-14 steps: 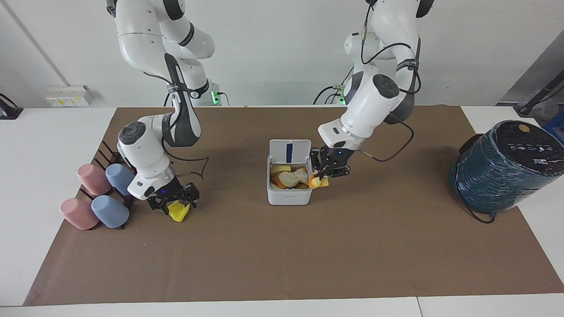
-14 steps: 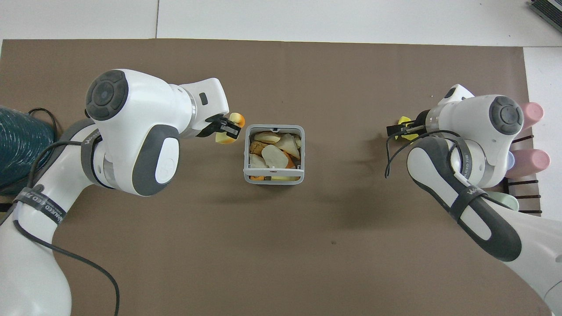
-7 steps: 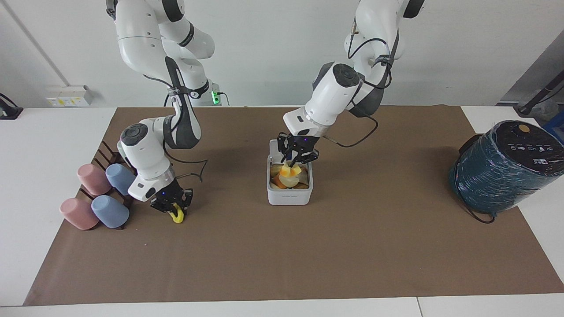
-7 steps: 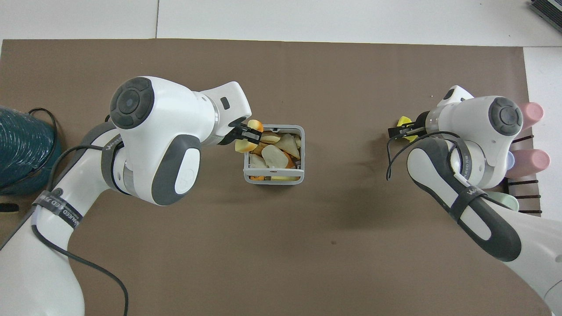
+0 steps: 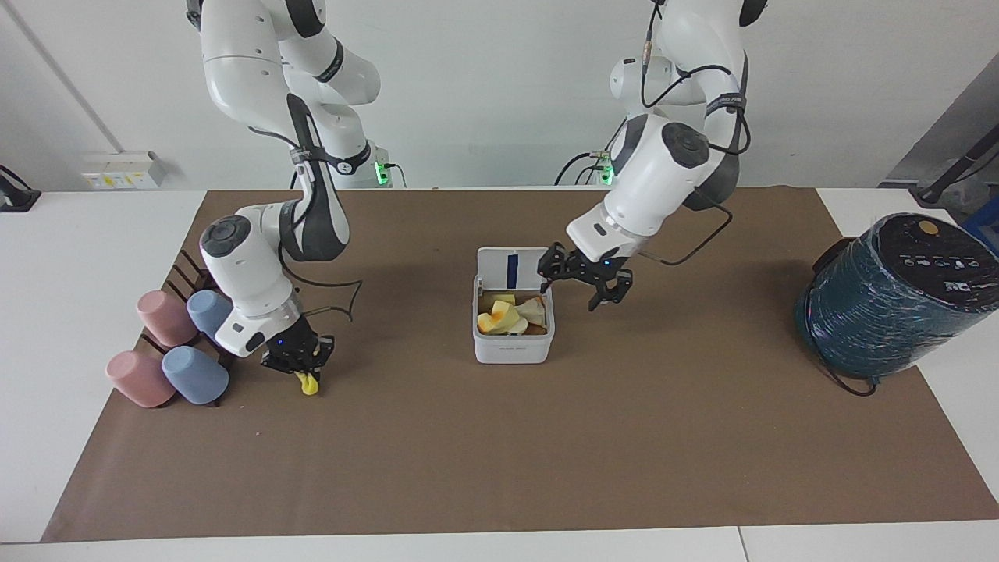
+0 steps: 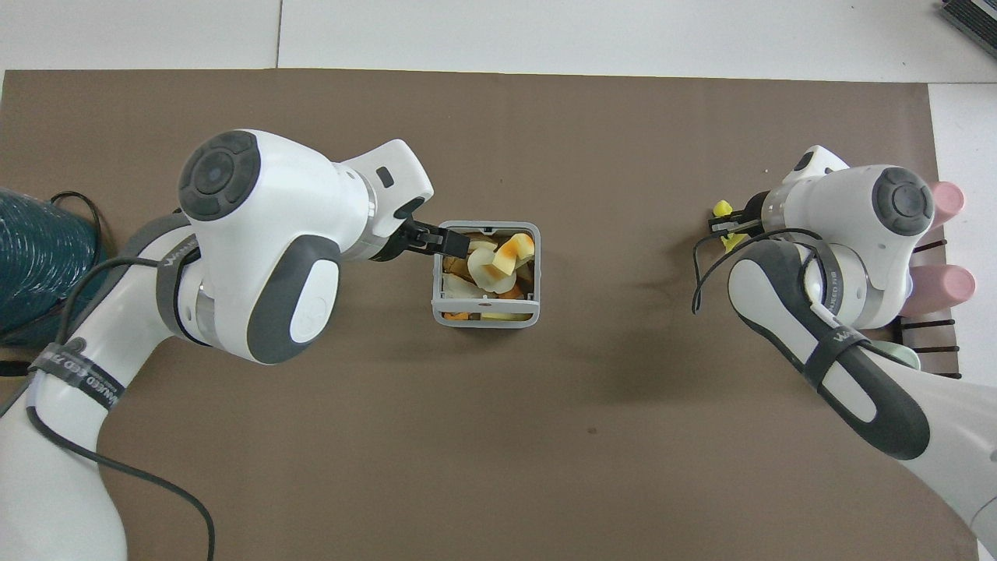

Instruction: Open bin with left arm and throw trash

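Left gripper (image 5: pixel 581 285) hung open, empty, beside the open bin (image 5: pixel 513 343). Right gripper (image 5: pixel 300 365), toward the right arm's end from the bin, pinched a yellow scrap (image 5: pixel 309 383).

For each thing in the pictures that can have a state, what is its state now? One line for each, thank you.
bin: lid open, upright, holding scraps.
yellow wedge: in the bin, on top.
yellow scrap: gripped by the right end effector, touching the mat.
left end effector: open, empty, beside the bin.
right end effector: shut on the scrap.
cups: lying on a rack.
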Robot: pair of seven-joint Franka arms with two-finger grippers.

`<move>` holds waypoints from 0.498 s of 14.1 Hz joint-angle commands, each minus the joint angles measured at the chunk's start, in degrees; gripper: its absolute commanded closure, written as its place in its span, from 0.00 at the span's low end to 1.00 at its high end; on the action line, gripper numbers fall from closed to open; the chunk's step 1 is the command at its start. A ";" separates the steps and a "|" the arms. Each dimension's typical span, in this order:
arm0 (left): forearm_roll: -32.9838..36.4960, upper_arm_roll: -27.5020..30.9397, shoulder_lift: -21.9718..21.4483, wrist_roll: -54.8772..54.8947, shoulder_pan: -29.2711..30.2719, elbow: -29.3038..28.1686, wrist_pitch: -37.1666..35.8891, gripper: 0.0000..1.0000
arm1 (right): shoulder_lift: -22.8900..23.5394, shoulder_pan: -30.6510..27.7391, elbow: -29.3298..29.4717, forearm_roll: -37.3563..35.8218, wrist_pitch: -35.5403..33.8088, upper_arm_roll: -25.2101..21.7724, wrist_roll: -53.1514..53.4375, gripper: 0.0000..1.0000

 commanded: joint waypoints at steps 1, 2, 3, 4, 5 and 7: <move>2.65 0.15 -2.36 0.39 5.98 -0.76 -6.26 0.00 | -2.60 0.04 6.17 -0.32 -9.50 4.39 12.37 1.00; 6.50 0.15 -2.89 0.56 7.56 -0.67 -7.49 0.00 | -2.70 -0.05 8.45 -0.24 -11.97 6.77 18.17 1.00; 10.28 0.15 -4.20 0.65 8.54 -0.59 -8.38 0.00 | -2.52 0.04 10.22 -0.24 -12.86 9.40 24.66 1.00; 12.49 0.24 -5.61 0.65 9.24 -0.58 -9.26 0.00 | -2.09 0.04 11.02 -0.24 -12.44 12.21 30.30 1.00; 13.04 0.24 -6.75 0.74 10.56 -0.58 -10.57 0.00 | -1.82 0.04 11.20 -0.32 -11.39 14.76 36.18 1.00; 13.13 0.24 -9.13 0.74 12.93 0.55 -13.12 0.00 | -1.38 4.05 11.20 -0.24 -7.09 16.64 45.08 1.00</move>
